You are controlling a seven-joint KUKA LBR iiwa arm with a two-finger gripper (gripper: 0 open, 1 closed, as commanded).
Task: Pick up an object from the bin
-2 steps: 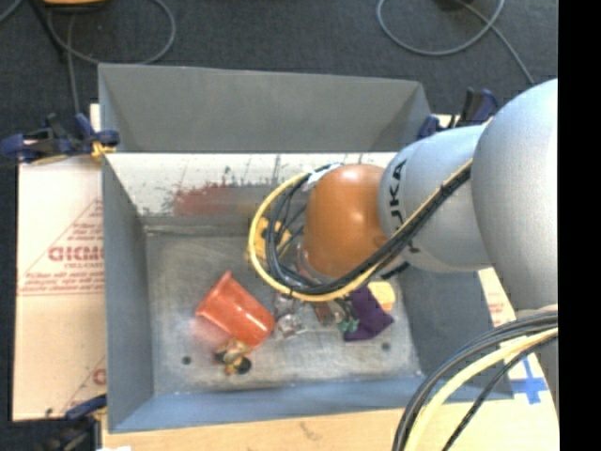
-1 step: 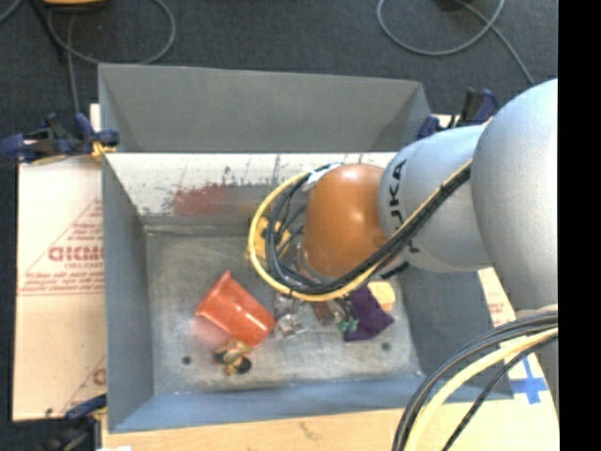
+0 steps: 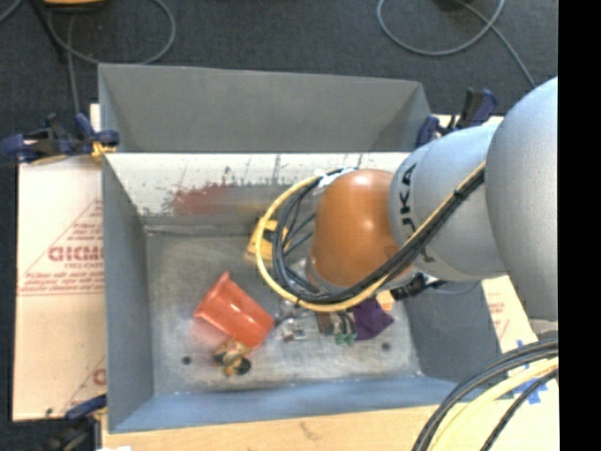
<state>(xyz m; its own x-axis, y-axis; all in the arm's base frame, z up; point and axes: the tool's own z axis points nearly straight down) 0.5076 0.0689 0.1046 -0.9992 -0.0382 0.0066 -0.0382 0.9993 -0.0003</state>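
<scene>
Grey arm [image 3: 488, 205] reaches in from the right, its orange wrist cover [image 3: 352, 224] and looped cables [image 3: 282, 252] over the middle of the bin [image 3: 127, 280]. Below them the gripper [image 3: 297, 325] sits low near the bin's front wall; whether it is open or closed cannot be told. Just to its left an orange cup [image 3: 233, 313] lies on its side, its long axis slanting from the left wall toward the front right corner. A purple thing [image 3: 374, 319] lies to the gripper's right, and a small yellow-black thing [image 3: 232, 360] lies by the front wall.
</scene>
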